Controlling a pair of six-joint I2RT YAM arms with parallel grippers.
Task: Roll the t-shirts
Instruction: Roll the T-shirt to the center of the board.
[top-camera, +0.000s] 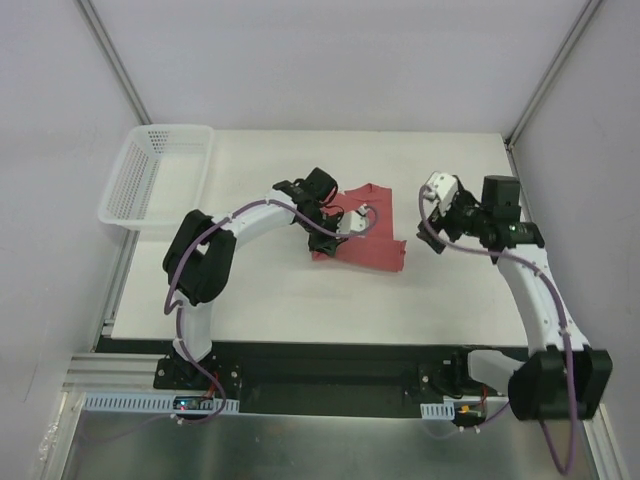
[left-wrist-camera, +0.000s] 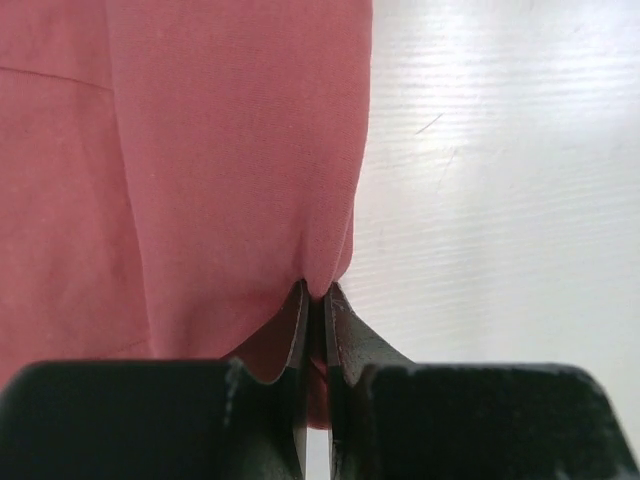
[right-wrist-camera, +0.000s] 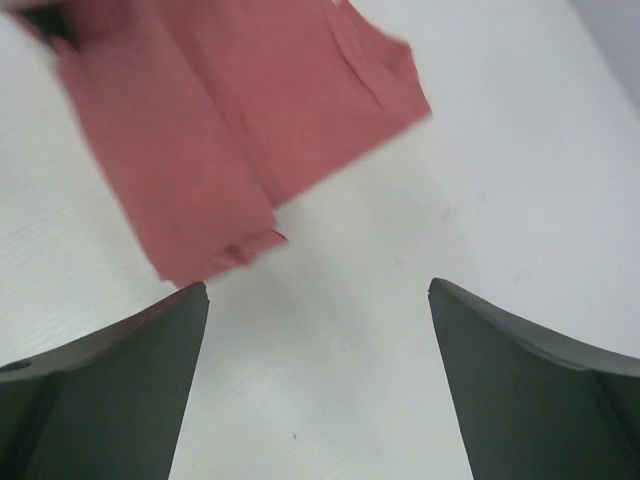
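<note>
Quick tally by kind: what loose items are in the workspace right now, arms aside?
Salmon-red t-shirt: 1
White perforated basket: 1
Total: 2

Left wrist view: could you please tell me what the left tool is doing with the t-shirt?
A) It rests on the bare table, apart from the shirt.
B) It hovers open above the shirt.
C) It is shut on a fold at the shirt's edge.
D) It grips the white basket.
C: the left tool has its jaws pressed together, with a fold of the salmon-red t-shirt pinched between them at the cloth's edge.
</note>
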